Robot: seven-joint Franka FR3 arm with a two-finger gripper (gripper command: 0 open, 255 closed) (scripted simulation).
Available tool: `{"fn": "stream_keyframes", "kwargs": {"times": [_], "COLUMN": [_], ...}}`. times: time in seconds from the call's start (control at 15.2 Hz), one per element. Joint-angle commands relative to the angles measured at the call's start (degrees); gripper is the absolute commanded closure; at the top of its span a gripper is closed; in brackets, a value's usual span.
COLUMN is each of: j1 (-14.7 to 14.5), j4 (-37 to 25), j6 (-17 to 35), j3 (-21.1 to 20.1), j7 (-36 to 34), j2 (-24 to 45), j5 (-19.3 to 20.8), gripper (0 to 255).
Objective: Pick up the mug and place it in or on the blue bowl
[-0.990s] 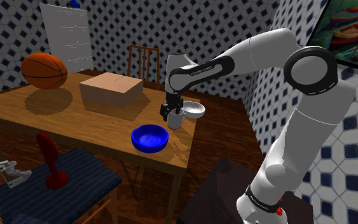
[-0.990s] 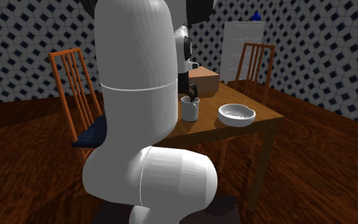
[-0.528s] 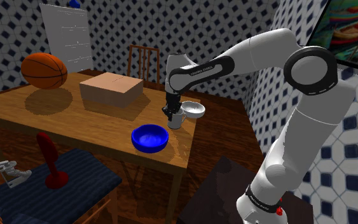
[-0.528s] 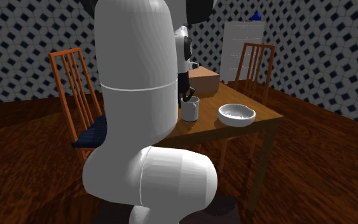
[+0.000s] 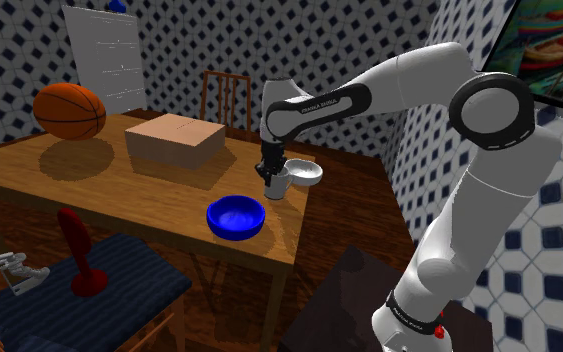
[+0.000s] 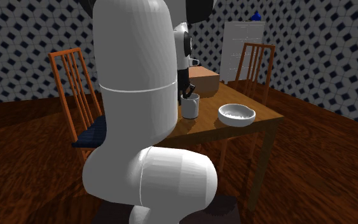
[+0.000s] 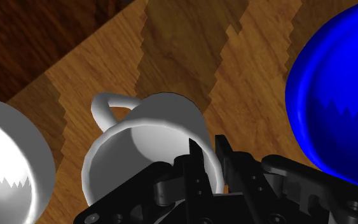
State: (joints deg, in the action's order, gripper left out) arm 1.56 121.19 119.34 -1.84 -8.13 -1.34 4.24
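Beside the blue bowl [image 7: 336, 95], the fingers [image 7: 198, 162] clamp the white mug [image 7: 152, 127] by its rim.

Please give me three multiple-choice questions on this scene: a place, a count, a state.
1. Where is the mug? A) between the white bowl and the blue bowl B) in the blue bowl C) in the white bowl
2. Bowls on the table? A) one B) two C) three
3. The hand is A) open B) shut on nothing C) shut on the mug
1A, a bowl lies each side; 2B, one white, one blue; 3C, fingers clasp its rim.
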Motion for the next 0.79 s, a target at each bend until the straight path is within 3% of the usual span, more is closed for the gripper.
{"fn": "stream_keyframes", "kwargs": {"times": [0.0, 0.73], "j1": [0.00, -0.04], "j4": [-0.95, -7.13], "j6": [-1.60, -9.88], "j3": [0.00, -0.03], "j7": [0.14, 0.74], "j2": [-0.65, -2.77], "j5": [-0.09, -0.42], "gripper": [255, 255]}}
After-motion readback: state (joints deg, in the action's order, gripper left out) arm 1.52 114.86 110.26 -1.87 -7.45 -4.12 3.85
